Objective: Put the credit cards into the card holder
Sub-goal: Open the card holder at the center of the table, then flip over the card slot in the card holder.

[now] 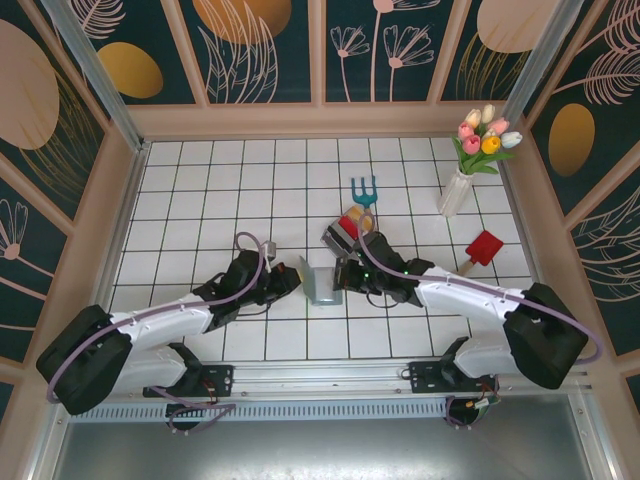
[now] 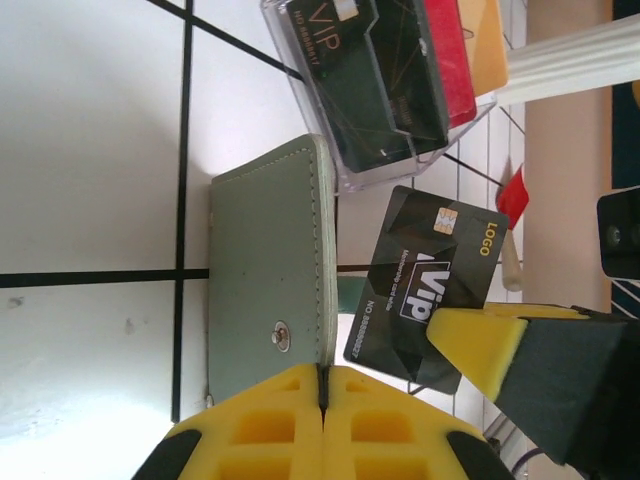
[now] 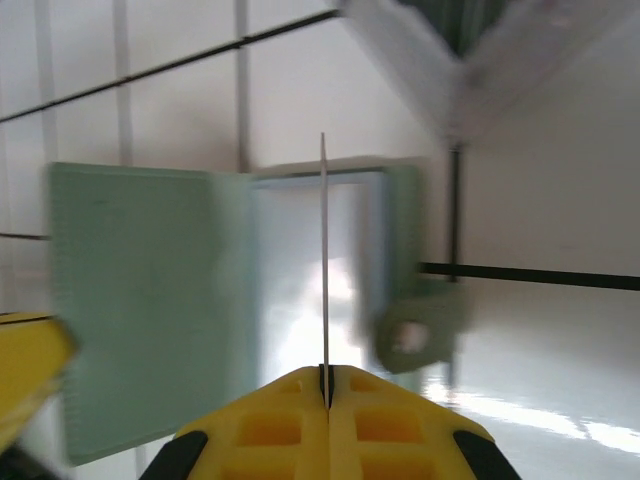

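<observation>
Sage-green soft folding card holder on white tiled worktop, edge clamped in left pincer; black stiff VIP credit card clamped in right pincer, just beside.

white arms, black joints, purple cables, yellow ribbed tool pads.
</observation>
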